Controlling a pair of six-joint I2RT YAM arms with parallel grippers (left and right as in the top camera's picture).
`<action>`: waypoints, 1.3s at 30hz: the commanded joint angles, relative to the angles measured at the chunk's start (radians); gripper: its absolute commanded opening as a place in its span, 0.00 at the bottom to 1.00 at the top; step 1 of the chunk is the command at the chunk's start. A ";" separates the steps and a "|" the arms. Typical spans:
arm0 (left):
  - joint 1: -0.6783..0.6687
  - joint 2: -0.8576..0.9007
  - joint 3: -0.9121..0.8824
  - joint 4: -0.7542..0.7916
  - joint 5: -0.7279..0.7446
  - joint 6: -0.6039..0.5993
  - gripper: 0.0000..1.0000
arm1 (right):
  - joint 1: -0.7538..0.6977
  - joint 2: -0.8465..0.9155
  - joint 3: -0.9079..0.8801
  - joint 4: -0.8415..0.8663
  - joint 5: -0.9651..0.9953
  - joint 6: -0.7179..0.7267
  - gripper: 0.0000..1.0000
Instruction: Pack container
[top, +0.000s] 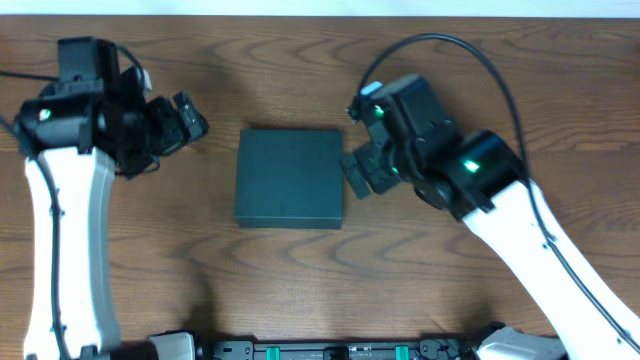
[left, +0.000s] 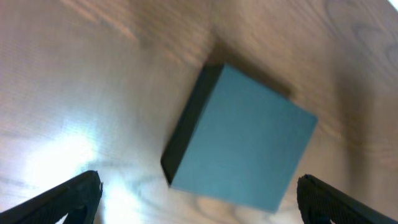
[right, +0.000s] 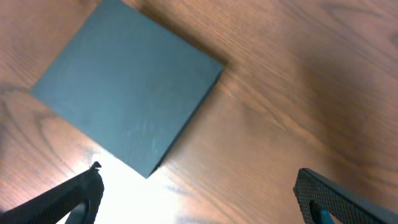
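The container (top: 289, 178) is a dark teal-black matte rectangular box lying flat and closed at the middle of the wooden table. It also shows in the left wrist view (left: 245, 140) and in the right wrist view (right: 127, 84). My left gripper (top: 192, 118) hovers to the left of the container, open and empty; its fingertips show wide apart in the left wrist view (left: 199, 202). My right gripper (top: 357, 170) hovers just off the container's right edge, open and empty; its fingers frame bare table in the right wrist view (right: 199, 199).
The wooden table (top: 300, 260) surrounds the box on all sides. Black cables (top: 480, 60) loop from the right arm over the back right. The arm bases (top: 330, 350) sit along the front edge.
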 joint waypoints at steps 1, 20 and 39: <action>0.003 -0.070 0.018 -0.064 0.033 -0.012 0.99 | 0.005 -0.063 0.013 -0.051 0.011 -0.015 0.99; -0.028 -0.636 -0.269 -0.008 0.076 0.150 0.99 | 0.005 -0.845 -0.454 0.036 -0.117 -0.184 0.99; -0.028 -1.004 -0.499 0.006 0.078 0.122 0.99 | 0.005 -1.133 -0.578 0.017 -0.080 -0.146 0.99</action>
